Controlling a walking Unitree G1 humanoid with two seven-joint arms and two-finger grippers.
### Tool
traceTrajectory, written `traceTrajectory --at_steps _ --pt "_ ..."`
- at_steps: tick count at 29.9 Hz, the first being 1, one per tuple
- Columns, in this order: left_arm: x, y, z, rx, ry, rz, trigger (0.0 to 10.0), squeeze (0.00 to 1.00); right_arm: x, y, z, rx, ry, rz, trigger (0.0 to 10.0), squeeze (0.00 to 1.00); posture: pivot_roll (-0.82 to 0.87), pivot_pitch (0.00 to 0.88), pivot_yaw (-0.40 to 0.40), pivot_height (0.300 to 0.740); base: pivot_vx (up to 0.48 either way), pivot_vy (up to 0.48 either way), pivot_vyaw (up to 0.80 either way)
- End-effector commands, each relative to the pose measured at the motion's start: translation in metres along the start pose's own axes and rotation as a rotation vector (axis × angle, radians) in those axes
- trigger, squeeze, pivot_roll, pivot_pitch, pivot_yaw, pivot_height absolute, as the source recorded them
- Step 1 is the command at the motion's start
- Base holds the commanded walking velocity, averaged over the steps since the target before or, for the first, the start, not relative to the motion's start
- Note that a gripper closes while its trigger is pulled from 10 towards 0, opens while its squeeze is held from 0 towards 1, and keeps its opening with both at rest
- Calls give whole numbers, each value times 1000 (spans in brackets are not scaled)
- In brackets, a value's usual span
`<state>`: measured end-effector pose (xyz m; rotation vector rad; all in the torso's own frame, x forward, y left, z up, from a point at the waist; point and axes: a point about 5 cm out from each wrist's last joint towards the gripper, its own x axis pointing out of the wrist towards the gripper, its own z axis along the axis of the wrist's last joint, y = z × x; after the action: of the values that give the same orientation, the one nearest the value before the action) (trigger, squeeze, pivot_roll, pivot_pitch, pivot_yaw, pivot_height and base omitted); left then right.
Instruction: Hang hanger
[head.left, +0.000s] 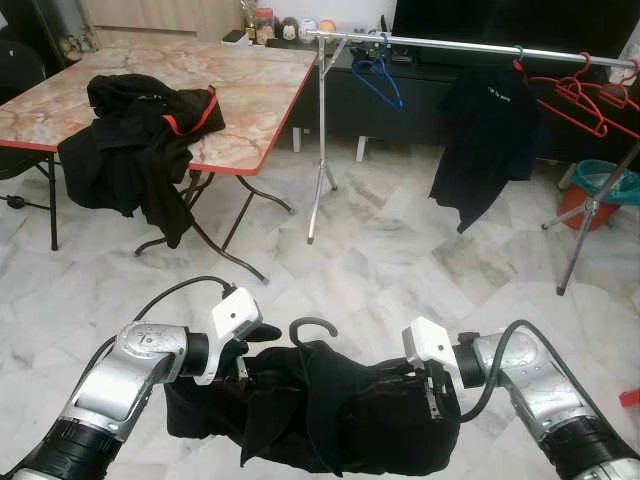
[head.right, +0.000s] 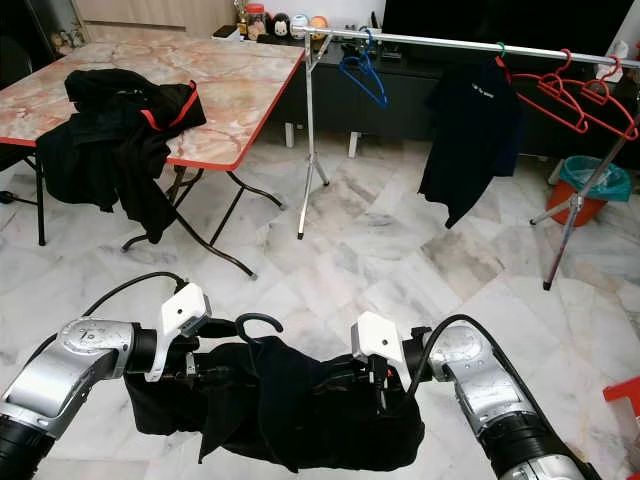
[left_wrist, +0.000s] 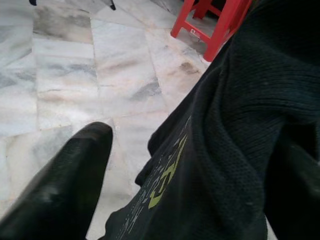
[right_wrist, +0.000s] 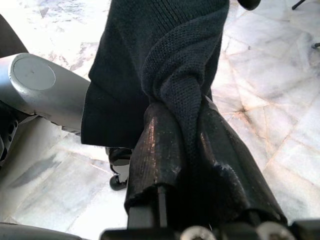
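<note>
The robot holds a black shirt (head.left: 320, 405) in front of it, well above the marble floor (head.left: 400, 260). The shirt is on a hanger, and the hanger's dark hook (head.left: 312, 327) pokes up from the middle of the cloth.

The right end effector (right_wrist: 187, 150) is pinched tight on a fold of the knit cloth at one end. The left end effector (head.left: 245, 362) is at the other end, pressed into the shirt. One of its fingers (left_wrist: 65, 185) sits beside the cloth, and I cannot tell if it is gripping or not.

The shirt looks soft and floppy. It sags and bunches between the arms. It looks light too. The hanger inside is likely stiff, so the hook is the part to guide.

The silver rail (head.left: 470, 45) is well apart, across the room, with a black top (head.left: 485, 135), a blue hanger (head.left: 378, 75) and red hangers (head.left: 580, 100) on it. More dark clothes (head.left: 135, 145) lie on the worktop (head.left: 250, 90).
</note>
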<state>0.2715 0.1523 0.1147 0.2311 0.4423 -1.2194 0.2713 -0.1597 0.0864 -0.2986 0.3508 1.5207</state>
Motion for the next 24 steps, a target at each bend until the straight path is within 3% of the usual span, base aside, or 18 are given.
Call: traceTrajectory --at_steps 1,24 --pt "3 -2 4 1 -14 -18 0 0 4 1 11 -43 -41 28 10000 0 -76 0 -36 740 0 0 0" --pt "3 -12 8 4 -23 -106 0 0 6 -1 12 -48 -44 22 10000 0 -80 0 -28 740 0 0 0"
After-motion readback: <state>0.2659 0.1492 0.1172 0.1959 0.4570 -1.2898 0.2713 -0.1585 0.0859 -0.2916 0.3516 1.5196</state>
